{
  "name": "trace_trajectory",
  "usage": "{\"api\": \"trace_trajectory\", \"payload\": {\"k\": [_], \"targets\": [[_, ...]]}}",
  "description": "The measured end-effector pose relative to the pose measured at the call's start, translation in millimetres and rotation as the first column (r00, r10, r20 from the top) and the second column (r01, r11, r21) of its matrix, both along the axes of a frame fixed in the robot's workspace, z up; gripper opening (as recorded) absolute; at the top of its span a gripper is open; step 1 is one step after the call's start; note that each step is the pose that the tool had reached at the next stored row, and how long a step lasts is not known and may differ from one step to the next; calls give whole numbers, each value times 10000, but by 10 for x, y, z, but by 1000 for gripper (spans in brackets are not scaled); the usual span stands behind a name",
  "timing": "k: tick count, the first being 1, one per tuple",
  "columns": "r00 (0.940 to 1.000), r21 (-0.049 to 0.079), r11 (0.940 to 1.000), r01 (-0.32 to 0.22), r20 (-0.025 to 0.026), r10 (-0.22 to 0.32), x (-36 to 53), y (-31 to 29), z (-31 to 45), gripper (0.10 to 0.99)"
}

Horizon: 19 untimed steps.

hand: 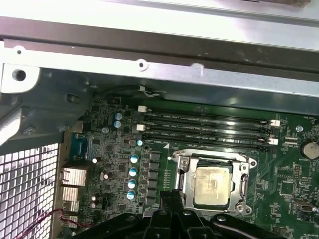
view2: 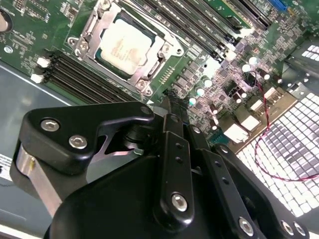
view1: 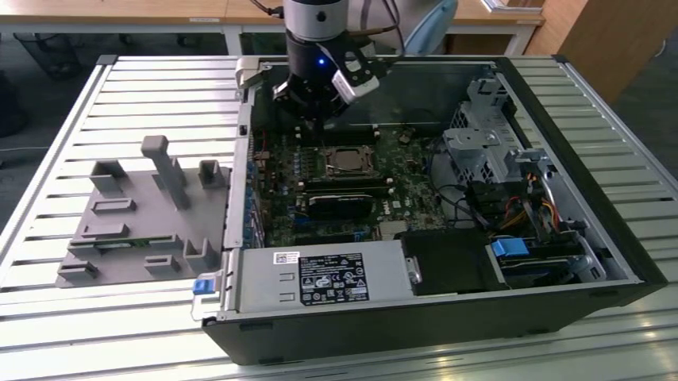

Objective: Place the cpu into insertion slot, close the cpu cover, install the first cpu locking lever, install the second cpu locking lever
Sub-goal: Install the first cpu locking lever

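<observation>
The cpu [view2: 127, 42] lies flat in the insertion slot [view1: 341, 161] on the green board, its dull silver top showing. The cpu cover [view2: 149, 59] is down around it as a thin silver frame; the chip [hand: 212, 185] and the frame [hand: 185, 169] appear in both wrist views. My gripper [view1: 310, 127] hangs above the board just beyond the socket, toward the case's back wall. Its black fingers [view2: 169, 102] are shut together with nothing between them, their tips [hand: 172, 195] beside the socket's corner, apart from it.
Long black memory slots [hand: 209, 130] run beside the socket. The open computer case [view1: 593, 238] holds a labelled power supply [view1: 323, 278], a drive cage [view1: 482, 151] and cables. A grey fixture [view1: 138, 214] stands on the slatted table at the exterior view's left.
</observation>
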<state>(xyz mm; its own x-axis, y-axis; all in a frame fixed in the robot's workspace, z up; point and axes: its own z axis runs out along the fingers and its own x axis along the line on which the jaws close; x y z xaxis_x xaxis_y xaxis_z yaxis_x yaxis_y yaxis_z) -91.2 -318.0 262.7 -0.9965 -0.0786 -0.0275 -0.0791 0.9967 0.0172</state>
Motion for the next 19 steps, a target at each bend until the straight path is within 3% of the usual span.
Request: {"api": "trace_trajectory", "payload": {"k": [4, 19], "targets": [[10000, -4, 10000, 1, 9, -1, -42, 16, -1, 106], [10000, -2, 10000, 1, 39, -1, -136, 197, -21, 106]]}}
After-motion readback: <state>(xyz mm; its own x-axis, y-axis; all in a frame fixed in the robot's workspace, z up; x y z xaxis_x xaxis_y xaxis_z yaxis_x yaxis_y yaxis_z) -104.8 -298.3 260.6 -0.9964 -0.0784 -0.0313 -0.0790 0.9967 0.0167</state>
